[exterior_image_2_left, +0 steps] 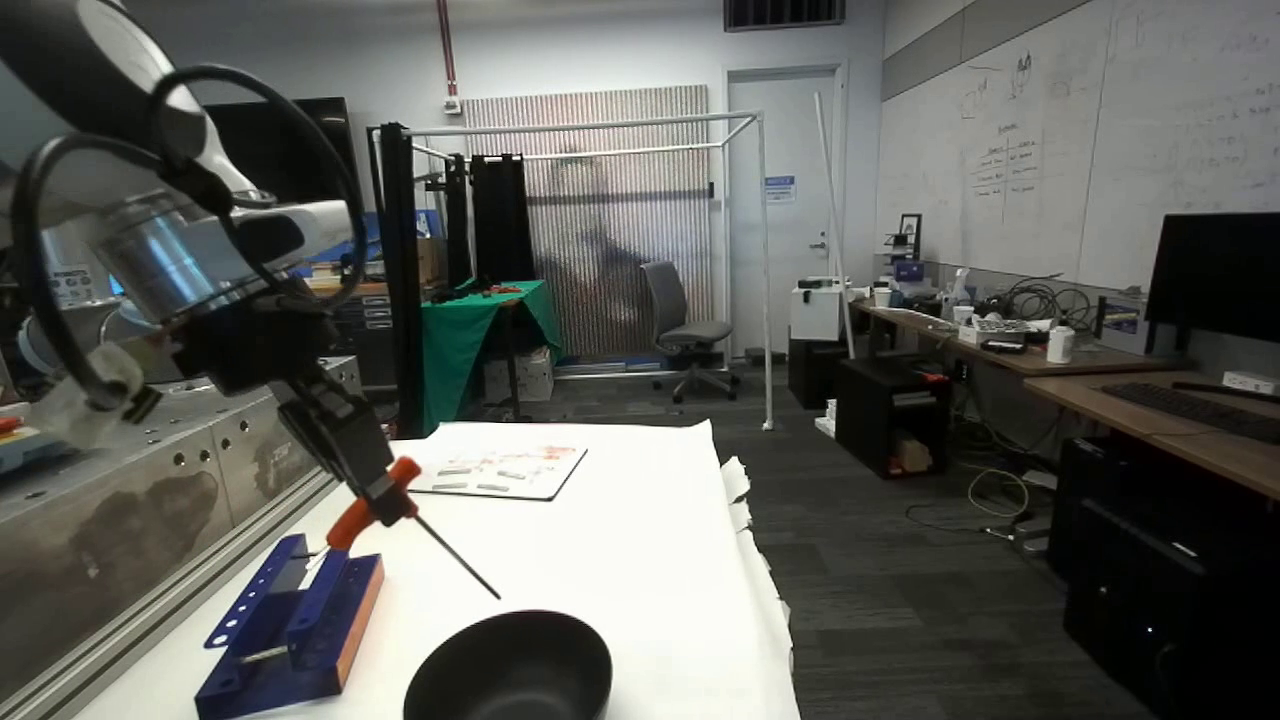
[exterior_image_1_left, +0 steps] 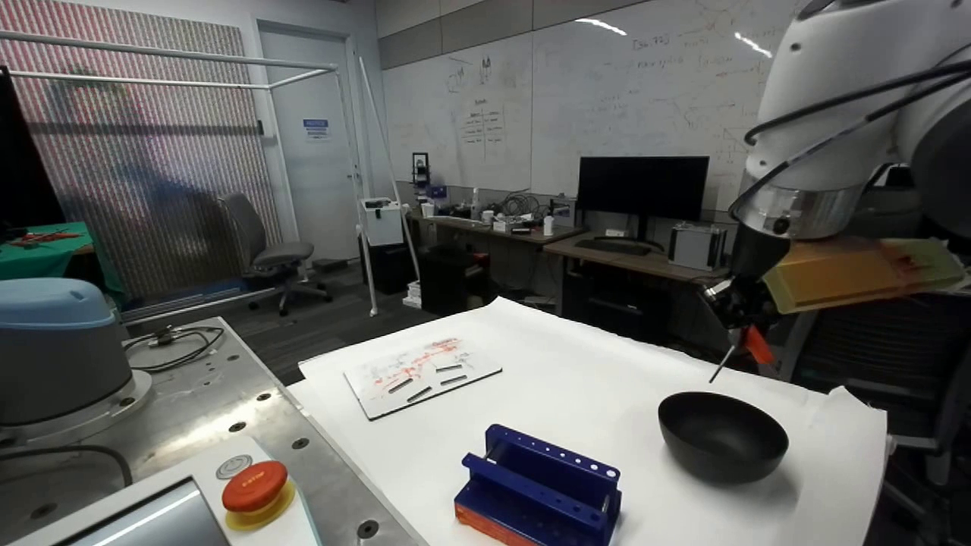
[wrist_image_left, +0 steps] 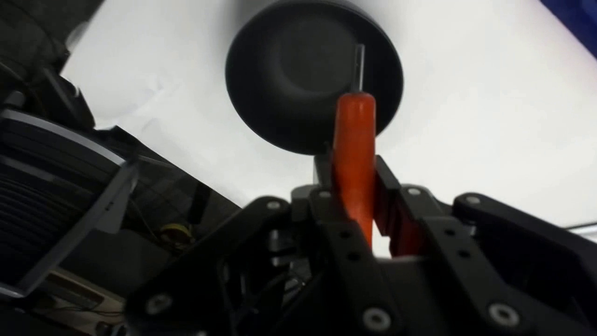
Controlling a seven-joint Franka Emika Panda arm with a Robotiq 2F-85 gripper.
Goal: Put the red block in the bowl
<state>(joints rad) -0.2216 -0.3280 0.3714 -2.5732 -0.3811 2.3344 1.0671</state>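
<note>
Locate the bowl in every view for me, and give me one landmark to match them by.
In an exterior view: the bowl is at lower right, whole.
In an exterior view: the bowl is at the bottom, left of centre, cut off by the edge.
Wrist view: the bowl is at the top, near centre.
Shared landmark: the red tool in the hand, above the bowl in both exterior pictures, overlapping it in the wrist view.

Both exterior views faced over the table [exterior_image_1_left: 576,379] toward door [exterior_image_1_left: 318,189] and whiteboard [exterior_image_1_left: 455,114]; the wrist view looked closely down on the black bowl [wrist_image_left: 303,70] all 3 shared.
</note>
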